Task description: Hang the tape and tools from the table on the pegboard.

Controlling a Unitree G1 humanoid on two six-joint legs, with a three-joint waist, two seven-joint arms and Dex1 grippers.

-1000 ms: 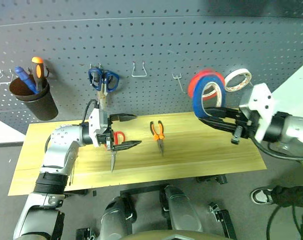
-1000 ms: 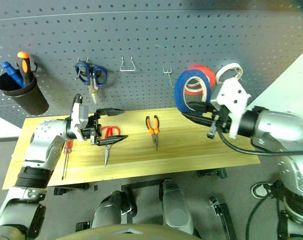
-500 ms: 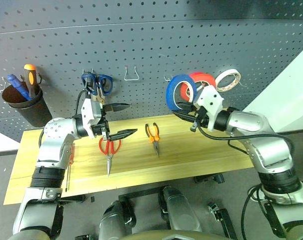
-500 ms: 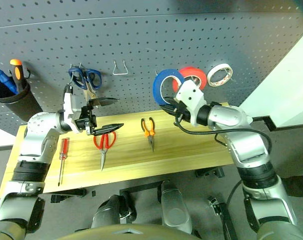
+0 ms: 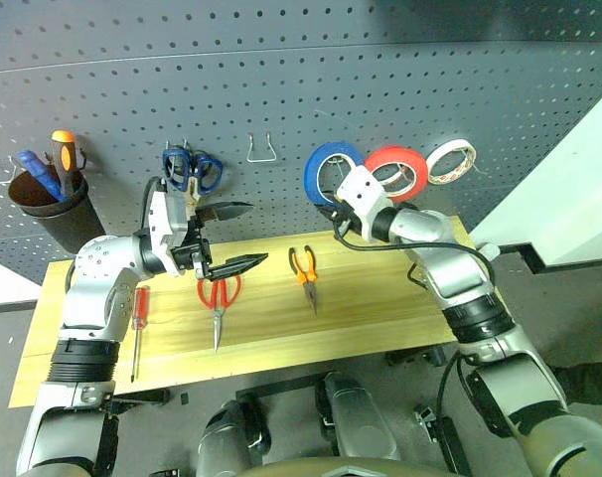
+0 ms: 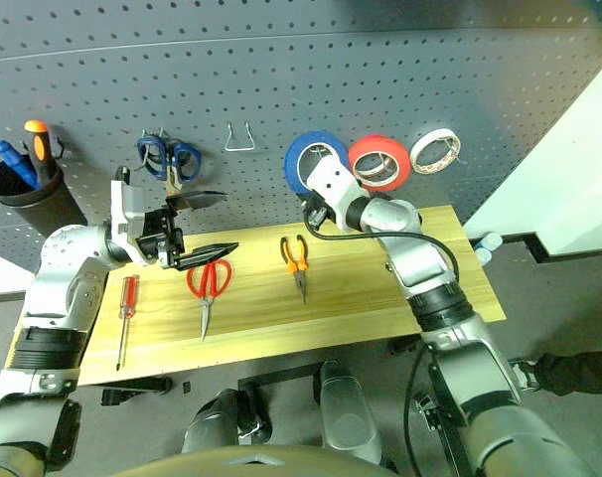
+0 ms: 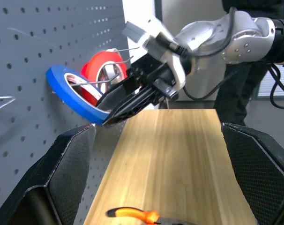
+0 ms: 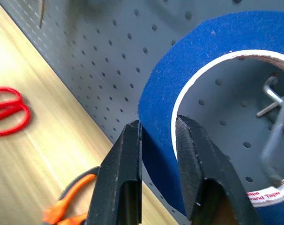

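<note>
The blue tape (image 5: pixel 331 171) stands against the pegboard (image 5: pixel 400 70), left of a red roll, and a thin metal hook (image 8: pixel 273 96) shows inside its ring. My right gripper (image 8: pixel 158 129) is shut on the tape's lower wall, one finger outside and one inside. On the table (image 5: pixel 390 298) lie the red-handled scissors (image 5: pixel 219 294), the orange-and-black pliers (image 5: pixel 306 268) and the red screwdriver (image 5: pixel 137 316). My left gripper (image 5: pixel 236 238) hangs open high above the scissors, holding nothing.
A red roll (image 5: pixel 398 171) and a white roll (image 5: pixel 450 161) hang right of the blue one. Blue scissors (image 5: pixel 192 169) hang at the left, beside a bare wire hook (image 5: pixel 262 149). A black cup (image 5: pixel 48 204) holds blue and orange screwdrivers.
My right arm has carried the blue tape forward and left, from in front of the red roll to the pegboard beside it. The left gripper has stayed open over the scissors.
</note>
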